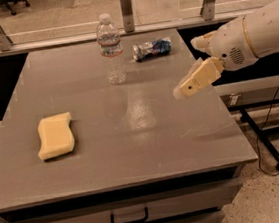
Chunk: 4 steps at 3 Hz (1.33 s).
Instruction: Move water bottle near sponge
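Mia: Where is the bottle [111, 49]?
Sam: It stands up straight on the table [134, 154]. Nothing is touching it.
Mia: And the gripper [188, 65]?
Sam: It is up in the air, well off to the right of the bottle as we look, and a bit nearer to us. Its two fingers [201, 76] are apart, with nothing between them.
Mia: So what is the job right now?
Sam: I think it is the reach. The gripper has to get to the bottle first.
Mia: How does it do that well?
Sam: Come in from the side, level, with the fingers wide enough to go around the bottle. Aim for the ribbed part under the label, not the cap. A tall bottle tips over if you bump it up high.
Mia: What about the can [152, 48]?
Sam: It lies on its side just right of the bottle and a little behind it. The gripper should pass in front of the can so it does not knock it.
Mia: Where is the sponge [55, 135]?
Sam: Well apart from the bottle, to its left and much nearer to us. After a good squeeze, the bottle should go that way and stop just beside the sponge, not on top.
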Available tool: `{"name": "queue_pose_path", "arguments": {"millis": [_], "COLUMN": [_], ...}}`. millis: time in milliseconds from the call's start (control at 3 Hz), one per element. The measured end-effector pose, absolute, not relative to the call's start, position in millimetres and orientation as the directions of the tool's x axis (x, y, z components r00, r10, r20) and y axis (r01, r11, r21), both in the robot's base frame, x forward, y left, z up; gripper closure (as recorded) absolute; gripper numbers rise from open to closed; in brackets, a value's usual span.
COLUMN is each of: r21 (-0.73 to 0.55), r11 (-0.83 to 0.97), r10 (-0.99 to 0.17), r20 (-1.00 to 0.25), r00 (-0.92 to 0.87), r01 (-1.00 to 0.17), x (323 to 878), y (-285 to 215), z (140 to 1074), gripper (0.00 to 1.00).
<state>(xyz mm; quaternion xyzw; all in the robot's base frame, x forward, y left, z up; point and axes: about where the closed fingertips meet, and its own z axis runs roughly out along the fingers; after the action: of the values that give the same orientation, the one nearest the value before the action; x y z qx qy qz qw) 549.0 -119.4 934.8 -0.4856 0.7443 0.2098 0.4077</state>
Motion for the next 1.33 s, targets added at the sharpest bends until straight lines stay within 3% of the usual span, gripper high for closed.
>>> {"name": "queue_pose_path", "arguments": {"millis": [667,1333], "r21": [-0.141,-0.156], "r11": [0.304,0.307], "r10": [-0.514,-0.414], "r20": [-0.857,-0.91], "r00": [-0.037,0.015], "r01": [-0.942,-0.939], "x": [592.6,658.5], "y": [-43.9,10.0], "z": [928.1,912.8], "gripper": [0.0,0.0]}}
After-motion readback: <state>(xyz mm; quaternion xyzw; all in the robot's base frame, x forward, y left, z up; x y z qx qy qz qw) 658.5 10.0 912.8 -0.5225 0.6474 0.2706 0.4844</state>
